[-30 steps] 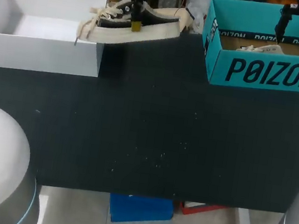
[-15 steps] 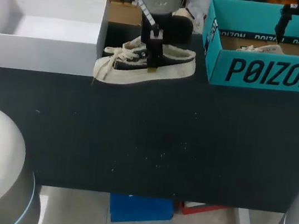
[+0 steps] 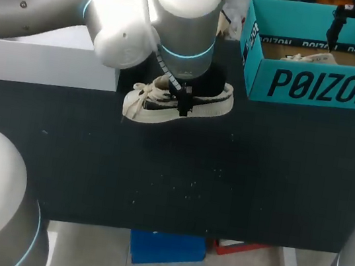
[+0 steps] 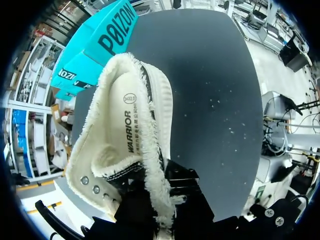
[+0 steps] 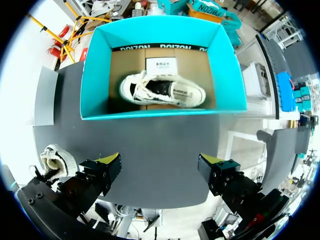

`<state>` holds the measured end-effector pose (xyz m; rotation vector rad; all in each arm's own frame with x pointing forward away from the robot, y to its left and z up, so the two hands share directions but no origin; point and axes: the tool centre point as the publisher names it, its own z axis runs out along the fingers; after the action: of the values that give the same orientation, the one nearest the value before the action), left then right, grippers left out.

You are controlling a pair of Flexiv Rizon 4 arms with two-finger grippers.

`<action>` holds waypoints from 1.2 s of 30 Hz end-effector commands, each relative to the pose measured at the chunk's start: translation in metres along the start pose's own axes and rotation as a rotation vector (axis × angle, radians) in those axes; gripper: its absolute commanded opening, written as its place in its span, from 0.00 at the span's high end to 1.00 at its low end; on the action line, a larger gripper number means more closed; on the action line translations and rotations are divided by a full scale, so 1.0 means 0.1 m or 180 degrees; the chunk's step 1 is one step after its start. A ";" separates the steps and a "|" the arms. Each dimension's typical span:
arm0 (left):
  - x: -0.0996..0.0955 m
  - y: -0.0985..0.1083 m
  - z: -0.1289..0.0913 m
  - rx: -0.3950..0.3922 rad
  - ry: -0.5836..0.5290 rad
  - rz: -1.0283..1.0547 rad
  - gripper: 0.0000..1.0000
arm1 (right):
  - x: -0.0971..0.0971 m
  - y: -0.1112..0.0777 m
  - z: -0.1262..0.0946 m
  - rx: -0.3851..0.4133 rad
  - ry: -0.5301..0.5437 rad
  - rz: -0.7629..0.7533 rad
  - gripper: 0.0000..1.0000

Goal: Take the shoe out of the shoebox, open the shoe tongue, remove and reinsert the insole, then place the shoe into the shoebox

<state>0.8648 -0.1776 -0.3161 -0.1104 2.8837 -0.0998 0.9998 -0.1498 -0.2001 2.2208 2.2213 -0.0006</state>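
Now: shoe [image 3: 169, 101] in the left gripper [image 3: 184, 100], upper centre of the head view, on or just over the black table [image 3: 224, 180].
Left jaws pinch the fleecy collar, one finger inside the shoe [image 4: 127, 135] and one outside, seen at the left gripper [image 4: 162, 200]. Toe points frame-left, laces loose. White box [image 3: 47, 63] is upper left, near the toe. Right gripper [image 5: 160, 167] hangs over the teal box [image 3: 318, 87] at upper right, jaws spread wide, holding nothing. Second shoe [image 5: 162, 91] lies inside that box.

Left gripper [image 3: 184, 102] clamped on the sneaker's [image 3: 147, 106] collar; white box [image 3: 47, 65] just left of it, teal shoebox [image 3: 318, 84] farther right.
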 end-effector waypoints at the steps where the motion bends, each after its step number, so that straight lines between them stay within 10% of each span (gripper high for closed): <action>1: -0.09 -0.06 0.42 -0.0009 0.0095 0.0041 1.00 | 0.00 0.00 0.00 0.0000 0.0001 0.0000 0.00; 14: 0.02 -0.02 0.87 -0.0247 0.0294 0.0262 1.00 | 0.00 0.00 0.00 0.0000 0.0001 0.0000 0.00; 15: 0.03 -0.02 0.86 -0.0262 0.0317 0.0238 0.78 | 0.00 0.00 0.00 0.0000 0.0001 0.0000 0.00; 16: 0.03 0.00 0.85 -0.0255 0.0355 0.0223 0.00 | 0.00 0.00 0.00 0.0000 0.0001 0.0000 0.00; 36: 0.16 0.33 -0.63 0.0832 0.1233 -0.0145 0.00 | 0.00 0.00 0.00 0.0000 0.0001 0.0000 0.00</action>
<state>0.8403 -0.1739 -0.2836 -0.1167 3.2646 -0.3880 0.9998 -0.1498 -0.2002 2.2208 2.2212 -0.0006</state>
